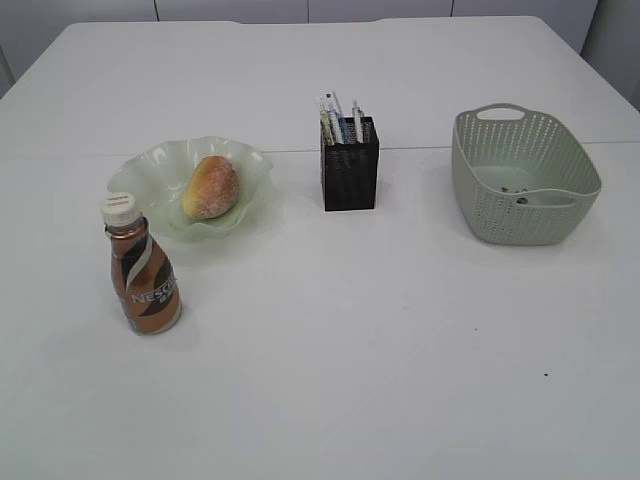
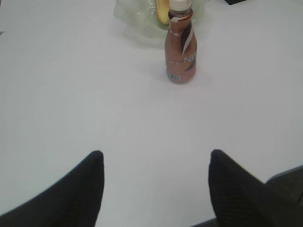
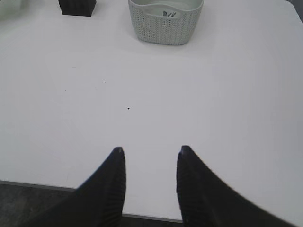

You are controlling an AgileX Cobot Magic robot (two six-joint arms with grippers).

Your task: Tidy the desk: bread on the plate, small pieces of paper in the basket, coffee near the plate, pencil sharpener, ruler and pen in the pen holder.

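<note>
A round bread roll (image 1: 211, 187) lies on the pale green wavy plate (image 1: 150, 165). The brown coffee bottle (image 1: 142, 270) with a white cap stands upright just in front of the plate; the left wrist view shows it as the coffee bottle (image 2: 181, 45) ahead. The black mesh pen holder (image 1: 349, 165) holds pens and other stationery. Small scraps lie inside the grey-green basket (image 1: 480, 180). My left gripper (image 2: 156, 156) is open over bare table near the front edge. My right gripper (image 3: 150, 151) is open too, with nothing between its fingers. Neither arm appears in the exterior view.
The white table's front edge (image 3: 57, 185) runs just under the right gripper. The basket (image 3: 165, 26) and the pen holder (image 3: 77, 6) stand far ahead in the right wrist view. A seam (image 1: 420, 147) crosses the table behind the objects.
</note>
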